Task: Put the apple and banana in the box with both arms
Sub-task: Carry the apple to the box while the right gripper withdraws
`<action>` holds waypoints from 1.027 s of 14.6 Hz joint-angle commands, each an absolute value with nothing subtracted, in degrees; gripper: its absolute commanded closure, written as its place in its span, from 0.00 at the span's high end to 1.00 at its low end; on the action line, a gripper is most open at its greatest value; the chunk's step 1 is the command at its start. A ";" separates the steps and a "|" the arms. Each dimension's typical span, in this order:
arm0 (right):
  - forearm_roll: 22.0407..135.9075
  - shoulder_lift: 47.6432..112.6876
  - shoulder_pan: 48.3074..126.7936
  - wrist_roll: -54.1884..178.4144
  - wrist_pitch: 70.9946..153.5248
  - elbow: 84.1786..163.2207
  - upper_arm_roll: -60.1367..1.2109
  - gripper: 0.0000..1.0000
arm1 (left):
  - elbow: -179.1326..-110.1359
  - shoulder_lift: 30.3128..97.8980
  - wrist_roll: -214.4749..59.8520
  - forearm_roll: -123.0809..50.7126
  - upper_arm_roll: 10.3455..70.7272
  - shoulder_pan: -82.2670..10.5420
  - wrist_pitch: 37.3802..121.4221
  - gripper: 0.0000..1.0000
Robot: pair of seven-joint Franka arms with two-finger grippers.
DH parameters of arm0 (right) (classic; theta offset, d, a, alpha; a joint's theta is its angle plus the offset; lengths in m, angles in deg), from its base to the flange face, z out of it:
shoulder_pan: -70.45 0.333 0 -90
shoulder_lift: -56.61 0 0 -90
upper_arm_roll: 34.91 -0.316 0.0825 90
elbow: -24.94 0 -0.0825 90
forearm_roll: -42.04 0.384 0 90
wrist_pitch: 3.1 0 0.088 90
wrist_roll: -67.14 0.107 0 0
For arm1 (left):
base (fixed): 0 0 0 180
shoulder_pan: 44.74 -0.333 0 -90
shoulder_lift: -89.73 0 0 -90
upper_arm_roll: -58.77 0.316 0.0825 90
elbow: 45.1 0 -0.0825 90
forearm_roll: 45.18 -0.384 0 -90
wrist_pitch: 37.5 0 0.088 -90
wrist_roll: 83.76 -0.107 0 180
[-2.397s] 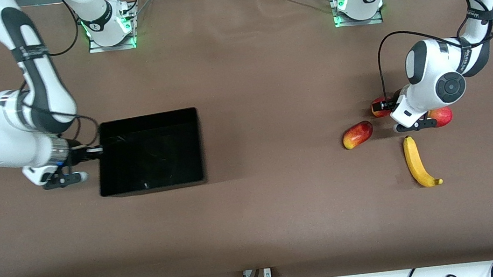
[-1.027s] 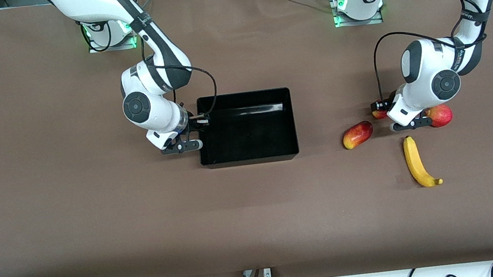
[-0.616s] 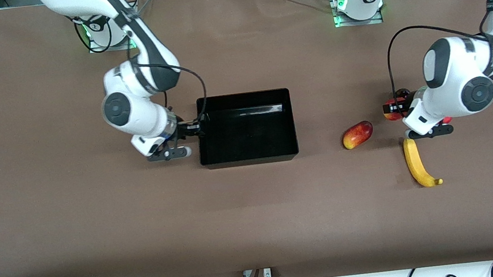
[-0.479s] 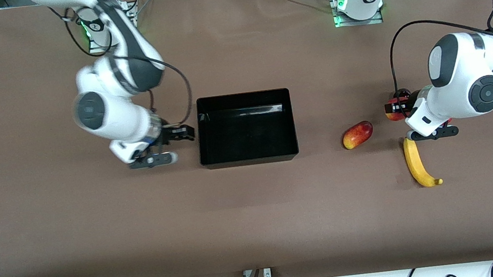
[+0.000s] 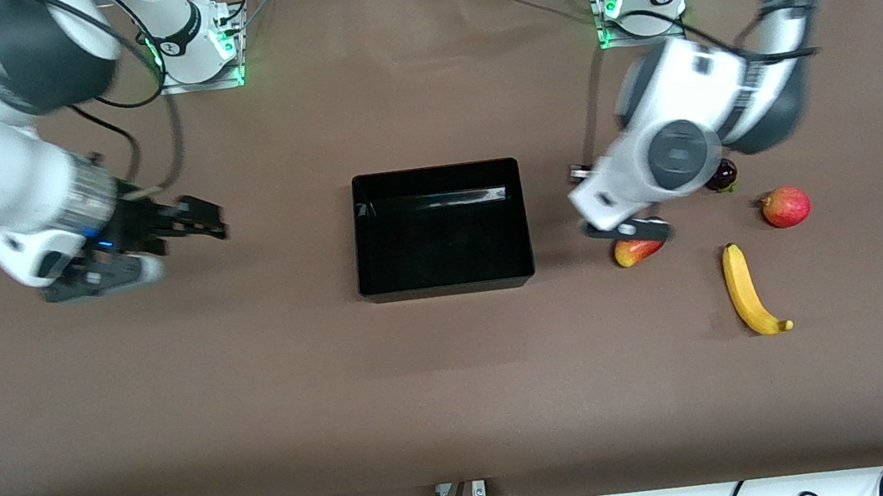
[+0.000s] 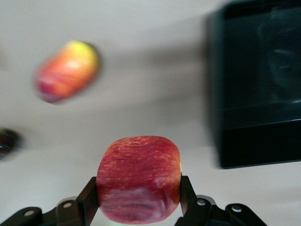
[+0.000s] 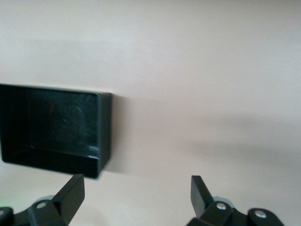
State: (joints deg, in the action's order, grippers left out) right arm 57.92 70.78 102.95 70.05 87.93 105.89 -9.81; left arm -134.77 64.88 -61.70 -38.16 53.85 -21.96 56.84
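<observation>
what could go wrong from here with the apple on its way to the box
The left hand grips the apple only by its lower sides, up in the air near the box; a fast swing might shake it loose. The oval red-yellow fruit lies just under that arm, so a low pass could knock it. The right hand, open, waits clear.

The apple [image 6: 139,179] is small, round and deep red with thin yellow streaks. It is sitting tight between the two black fingers [image 6: 89,201] of the left gripper [image 6: 139,202], up in the air beside the box [image 5: 441,229], on the side toward the left arm's end of the table. The box is a shallow black bin, lying open and empty. The banana [image 5: 751,291] is long, curved and bright yellow, lying flat, well apart from the box and nearer the front camera
</observation>
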 commanded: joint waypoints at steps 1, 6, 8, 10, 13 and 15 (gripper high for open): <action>54.88 63.67 101.76 65.93 83.66 109.57 -8.02 1.00 | -127.37 58.36 -50.76 -31.92 54.73 -18.13 58.81 0.29; 48.03 58.82 79.89 57.48 79.96 110.98 -24.33 1.00 | -127.45 53.09 -35.01 -32.43 54.99 -10.30 70.49 0.30; 44.26 54.09 76.43 57.56 82.49 116.67 -28.92 1.00 | -127.71 50.71 -34.46 -33.30 55.35 -9.23 75.51 0.31; 43.89 52.75 76.52 57.65 83.48 118.28 -28.94 1.00 | -130.42 50.00 -34.37 -34.98 55.26 -9.05 75.27 0.32; 43.80 53.71 76.60 59.84 83.74 117.58 -29.29 1.00 | -131.23 48.78 -34.28 -34.98 55.17 -8.88 75.88 0.32; 42.58 54.41 77.39 62.82 84.00 116.44 -30.33 1.00 | -131.23 48.68 -34.28 -34.98 55.17 -8.35 75.97 0.52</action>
State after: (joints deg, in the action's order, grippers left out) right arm 44.55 54.69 77.62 59.80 83.00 116.16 -28.28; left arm -131.02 48.17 -35.13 -33.88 54.72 -9.38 75.54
